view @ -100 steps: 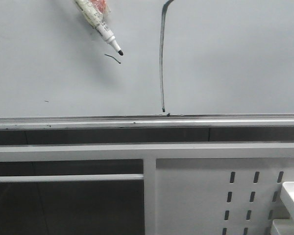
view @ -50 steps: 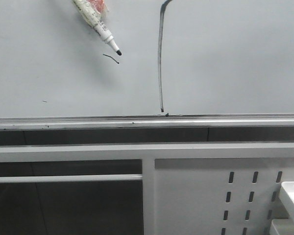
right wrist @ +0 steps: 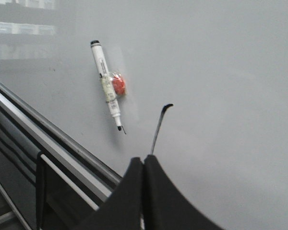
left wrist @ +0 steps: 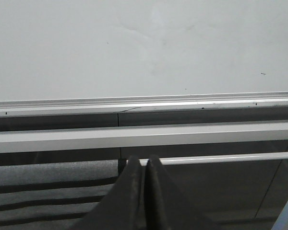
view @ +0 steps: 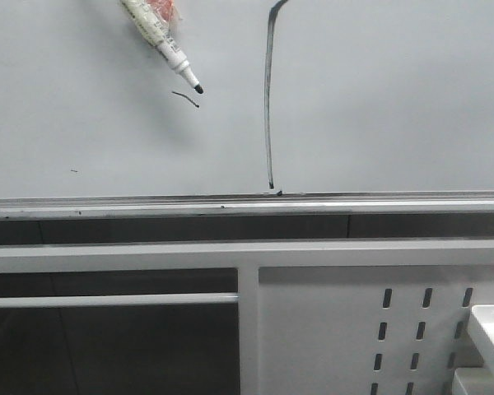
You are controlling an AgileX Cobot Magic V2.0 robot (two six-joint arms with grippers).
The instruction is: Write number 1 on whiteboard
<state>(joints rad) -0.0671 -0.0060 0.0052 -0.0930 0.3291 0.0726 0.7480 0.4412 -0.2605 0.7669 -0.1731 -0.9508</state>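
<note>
front, left wrist and right wrist views. we see the whiteboard point(view: 395, 99), pale and glossy, with its aluminium rail point(view: 148, 206) along the lower edge. the number 1 point(view: 268, 99) runs nearly vertical down to the rail, hooked at its top. a marker point(view: 160, 43) sits on the board beside a short dash point(view: 186, 98). below stands a white slotted panel point(view: 379, 329). the left hand point(left wrist: 145, 165) and right hand point(right wrist: 143, 167) are both clenched, grasping nothing.
</note>
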